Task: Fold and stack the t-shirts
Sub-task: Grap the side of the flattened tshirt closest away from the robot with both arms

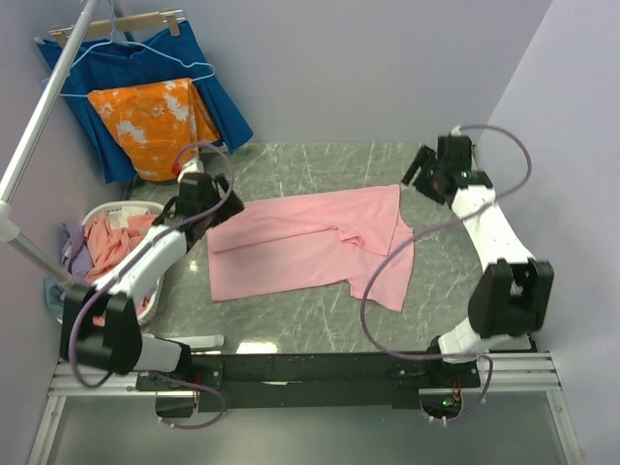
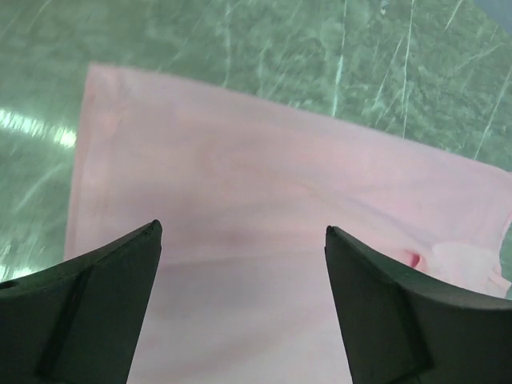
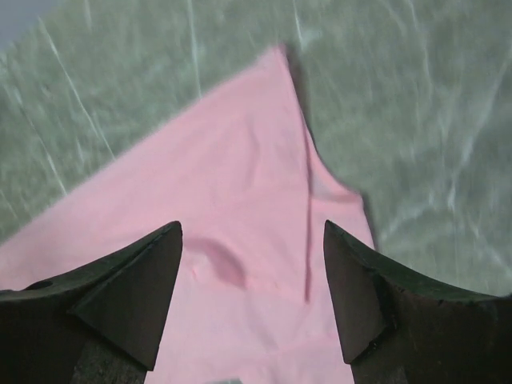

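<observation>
The light pink t-shirt [image 1: 310,247] lies in the middle of the table [image 1: 320,160]; it is mostly flat, with a bump in the middle and a flap sticking out at the near right; I think the folding has only just begun. Your left gripper [image 2: 240,232] hovers near the shirt's far left corner, fingers wide apart, holding nothing; your right gripper [image 3: 252,228] hovers over the far right corner, wide apart and empty too. Next, I think, you go down, pinch both corners, and bring them over together. More shirts [image 1: 116,242] wait in the basket [image 1: 105,210] on the left.
</observation>
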`<control>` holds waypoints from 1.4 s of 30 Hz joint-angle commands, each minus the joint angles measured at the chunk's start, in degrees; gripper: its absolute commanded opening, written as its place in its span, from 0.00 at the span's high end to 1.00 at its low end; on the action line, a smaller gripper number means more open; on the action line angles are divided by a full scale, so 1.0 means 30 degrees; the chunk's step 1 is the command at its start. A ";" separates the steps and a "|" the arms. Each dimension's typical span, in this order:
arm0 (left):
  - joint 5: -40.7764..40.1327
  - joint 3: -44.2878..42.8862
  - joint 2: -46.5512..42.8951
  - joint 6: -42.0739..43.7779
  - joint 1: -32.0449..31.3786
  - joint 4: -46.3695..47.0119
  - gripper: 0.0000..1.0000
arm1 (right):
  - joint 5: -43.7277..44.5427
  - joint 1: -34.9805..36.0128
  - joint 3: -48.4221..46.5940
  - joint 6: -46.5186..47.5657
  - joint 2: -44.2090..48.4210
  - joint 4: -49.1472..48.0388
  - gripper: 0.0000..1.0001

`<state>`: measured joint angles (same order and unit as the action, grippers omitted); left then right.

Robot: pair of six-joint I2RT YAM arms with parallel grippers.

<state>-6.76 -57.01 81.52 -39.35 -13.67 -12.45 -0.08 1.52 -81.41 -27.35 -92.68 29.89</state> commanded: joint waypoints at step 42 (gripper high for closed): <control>-0.2316 1.3085 -1.0354 -0.9587 -0.1507 -0.4289 0.63 | -0.3167 0.2658 1.9431 -0.6058 1.0828 -0.0529 0.43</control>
<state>-13.30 -20.03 51.44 -67.40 -17.85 -25.30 -9.47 8.84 -24.91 -44.40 -59.16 28.84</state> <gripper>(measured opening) 0.427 0.614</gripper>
